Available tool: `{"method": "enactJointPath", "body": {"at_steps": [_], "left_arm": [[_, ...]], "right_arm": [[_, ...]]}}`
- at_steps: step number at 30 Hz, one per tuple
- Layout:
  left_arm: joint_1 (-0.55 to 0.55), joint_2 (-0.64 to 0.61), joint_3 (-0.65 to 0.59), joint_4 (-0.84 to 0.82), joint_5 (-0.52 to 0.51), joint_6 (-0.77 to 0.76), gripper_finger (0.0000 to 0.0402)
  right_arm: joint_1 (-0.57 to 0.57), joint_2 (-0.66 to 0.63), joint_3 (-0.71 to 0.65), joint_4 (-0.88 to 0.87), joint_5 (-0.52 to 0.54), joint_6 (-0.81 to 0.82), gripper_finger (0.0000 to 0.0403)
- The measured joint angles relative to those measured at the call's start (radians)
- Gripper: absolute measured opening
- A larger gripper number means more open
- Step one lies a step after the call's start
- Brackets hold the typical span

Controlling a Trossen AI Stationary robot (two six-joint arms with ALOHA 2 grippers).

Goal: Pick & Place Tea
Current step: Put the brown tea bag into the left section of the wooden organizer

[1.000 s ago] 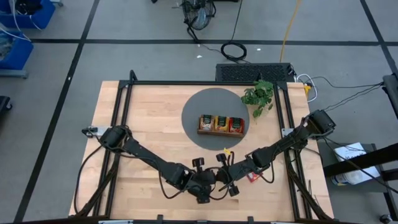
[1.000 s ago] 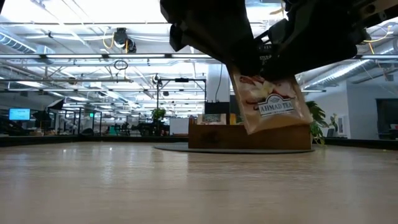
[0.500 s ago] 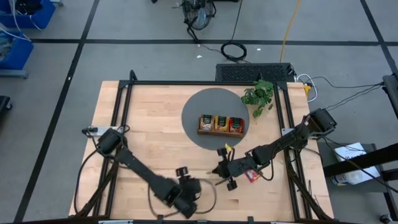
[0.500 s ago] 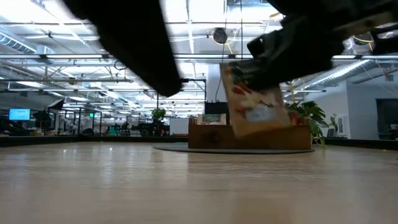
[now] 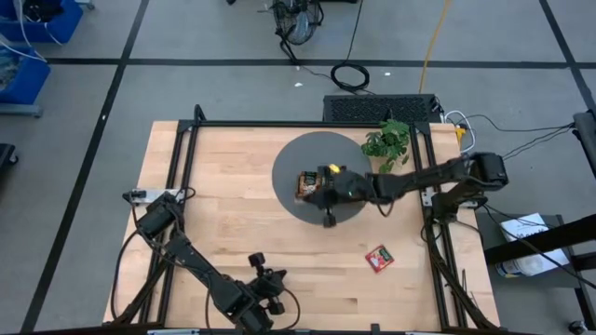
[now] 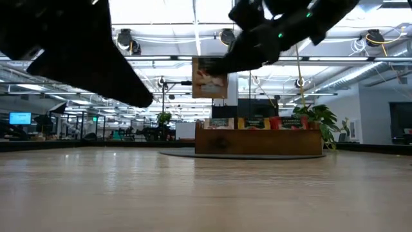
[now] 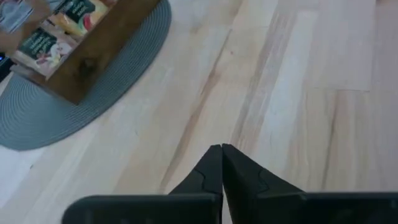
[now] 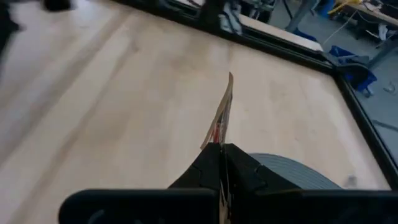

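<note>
Desk (image 5: pixel 223 214): right tool (image 5: pixel 326 184) pinching tea packet (image 6: pixel 209 77) above tray (image 5: pixel 307 195), next lower and release; left tool (image 7: pixel 221 152) closed, parked.

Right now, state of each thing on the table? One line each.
Right gripper: jaws shut on a tea packet, above the tray.
Left gripper: jaws shut, empty, at the table's near edge.
Wooden tray: on the grey mat, packets standing in its compartments.
Red tea packet: lying flat on the table, apart from the tray.
Plant: upright beside the mat.
</note>
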Motion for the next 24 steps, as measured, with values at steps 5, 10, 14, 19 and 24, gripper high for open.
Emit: {"method": "enactJointPath", "body": {"at_steps": [5, 10, 14, 19, 24], "left_arm": [[0.000, 0.000, -0.002, 0.007, -0.001, 0.011, 0.0022], [0.001, 0.000, -0.002, 0.008, -0.001, 0.029, 0.0013], [0.004, 0.000, -0.002, 0.008, -0.001, 0.046, 0.0004], [0.008, 0.000, -0.002, 0.006, 0.000, 0.070, 0.0025], [0.034, 0.000, -0.002, 0.009, 0.000, 0.073, 0.0040]], "right_arm": [[-0.109, 0.003, -0.003, 0.001, -0.015, -0.015, 0.0000], [-0.158, 0.004, -0.060, 0.043, -0.015, -0.016, 0.0000], [-0.191, 0.004, -0.137, 0.173, -0.017, -0.022, 0.0000], [-0.230, 0.021, -0.233, 0.319, -0.082, -0.001, 0.0000], [-0.242, 0.062, -0.260, 0.412, -0.102, 0.020, 0.0000]]}}
